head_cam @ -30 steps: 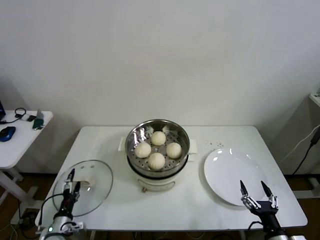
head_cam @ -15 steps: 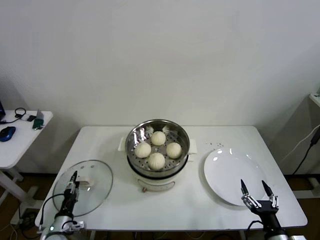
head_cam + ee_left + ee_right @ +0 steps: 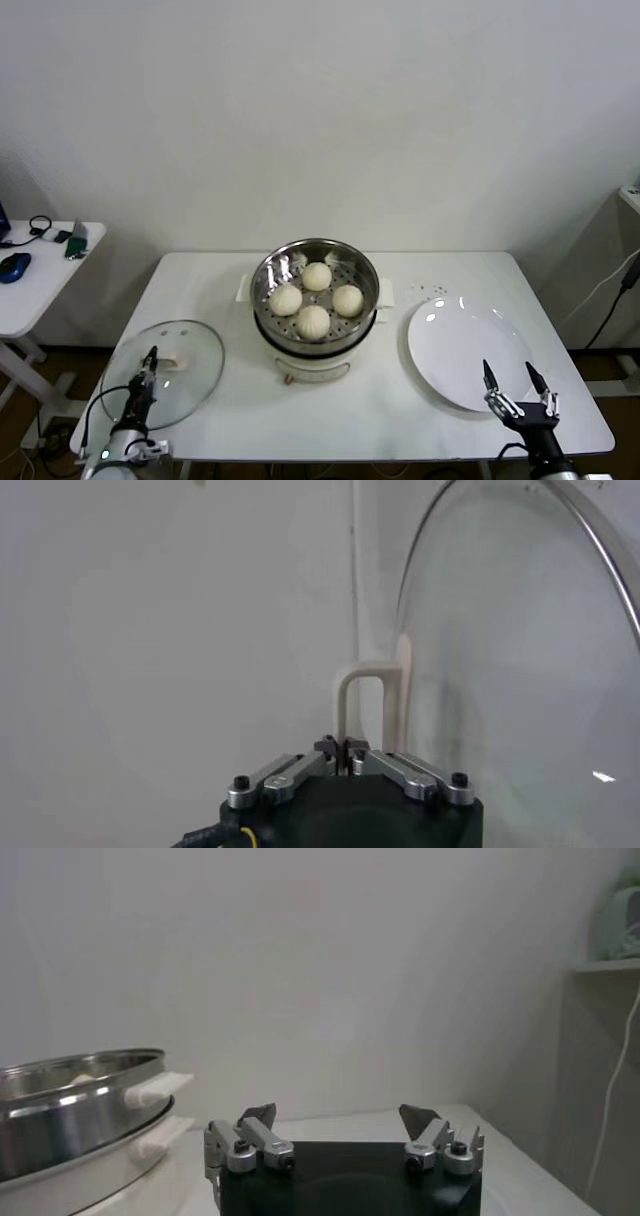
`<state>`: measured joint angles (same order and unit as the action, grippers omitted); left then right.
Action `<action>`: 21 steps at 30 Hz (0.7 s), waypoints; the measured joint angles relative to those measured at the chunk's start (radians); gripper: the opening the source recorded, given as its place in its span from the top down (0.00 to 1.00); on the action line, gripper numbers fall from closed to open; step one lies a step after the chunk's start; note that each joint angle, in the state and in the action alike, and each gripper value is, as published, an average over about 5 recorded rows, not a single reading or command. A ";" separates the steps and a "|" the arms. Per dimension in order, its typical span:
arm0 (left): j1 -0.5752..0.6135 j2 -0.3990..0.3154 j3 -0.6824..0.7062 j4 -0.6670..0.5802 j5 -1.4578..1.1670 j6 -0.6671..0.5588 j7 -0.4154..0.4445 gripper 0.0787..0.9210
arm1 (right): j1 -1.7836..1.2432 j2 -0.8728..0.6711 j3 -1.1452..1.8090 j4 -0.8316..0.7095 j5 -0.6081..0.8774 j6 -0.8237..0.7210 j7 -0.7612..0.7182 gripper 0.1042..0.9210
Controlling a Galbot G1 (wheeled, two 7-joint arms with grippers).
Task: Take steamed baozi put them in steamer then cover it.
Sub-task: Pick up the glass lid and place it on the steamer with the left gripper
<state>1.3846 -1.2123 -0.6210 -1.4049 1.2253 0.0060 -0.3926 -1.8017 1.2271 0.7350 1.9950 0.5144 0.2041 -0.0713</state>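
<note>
Four baozi (image 3: 313, 321) lie on the perforated tray in the steamer (image 3: 262, 275) at the table's middle; the steamer also shows in the right wrist view (image 3: 70, 1098). The glass cover (image 3: 190, 365) lies at the front left of the table. My left gripper (image 3: 150, 360) is over it, shut on the cover's whitish handle (image 3: 372, 695); the left wrist view shows the gripper (image 3: 343, 746) pinching the handle's bar, with the glass (image 3: 520, 660) beside it. My right gripper (image 3: 515, 378) is open and empty at the plate's front edge; it also shows in the right wrist view (image 3: 340, 1116).
An empty white plate (image 3: 465, 340) lies at the right of the white table (image 3: 400, 410). A small side table (image 3: 40, 285) with a mouse and cables stands to the left. A wall is behind.
My left gripper's fingers have closed on the cover's handle. The cover has shifted slightly left. The right arm has hardly moved.
</note>
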 measured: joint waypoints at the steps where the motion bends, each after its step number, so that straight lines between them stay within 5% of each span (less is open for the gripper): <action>1: 0.002 0.000 -0.001 -0.005 -0.003 0.002 0.001 0.93 | 0.001 0.000 0.001 0.001 -0.001 0.000 0.000 0.12; 10: 0.042 0.027 -0.016 -0.158 -0.069 0.065 0.056 0.93 | 0.011 -0.002 0.001 0.001 -0.016 -0.012 0.000 0.12; 21: 0.024 0.121 0.026 -0.462 -0.134 0.278 0.251 0.93 | 0.016 0.004 -0.015 -0.006 -0.072 -0.041 0.021 0.12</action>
<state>1.4083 -1.0912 -0.5951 -1.8669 1.0916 0.2844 -0.1412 -1.7856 1.2312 0.7204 1.9888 0.4420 0.1627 -0.0507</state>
